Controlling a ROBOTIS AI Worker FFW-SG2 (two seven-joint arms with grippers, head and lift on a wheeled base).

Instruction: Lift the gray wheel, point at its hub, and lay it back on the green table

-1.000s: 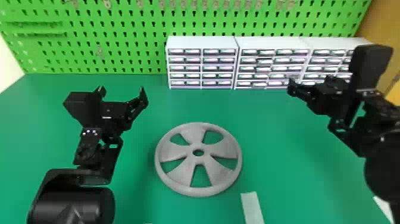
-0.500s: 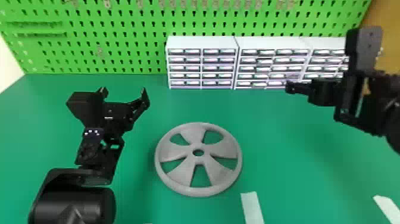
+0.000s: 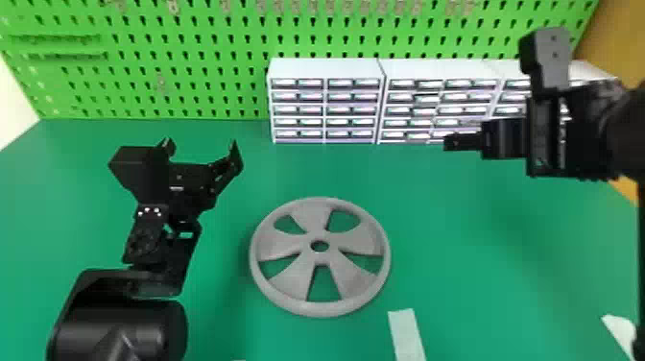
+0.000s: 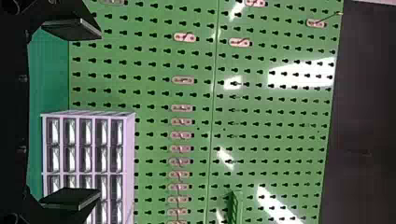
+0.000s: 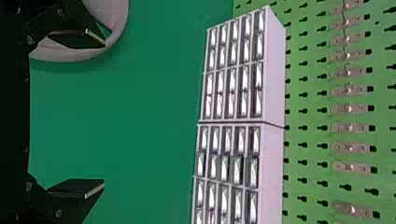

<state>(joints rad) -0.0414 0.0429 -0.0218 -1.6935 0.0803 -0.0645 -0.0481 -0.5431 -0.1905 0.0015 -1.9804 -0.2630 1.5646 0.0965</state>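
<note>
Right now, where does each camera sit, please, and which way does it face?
Head view: on the head, facing forward and down at the gray wheel; left gripper and right gripper show.
Left wrist view: on the left wrist, facing the pegboard; its fingers show.
Right wrist view: on the right wrist, looking across the green table towards drawer cabinets; its fingers show.
Head and right wrist views share the wheel and cabinets.

Right gripper (image 3: 451,142): moved left in head view, swung from slanting to nearly level | right forearm: farther up in view, now covering more of the right-hand drawers (image 3: 514,84) | left gripper (image 3: 201,142): shifted slightly right
</note>
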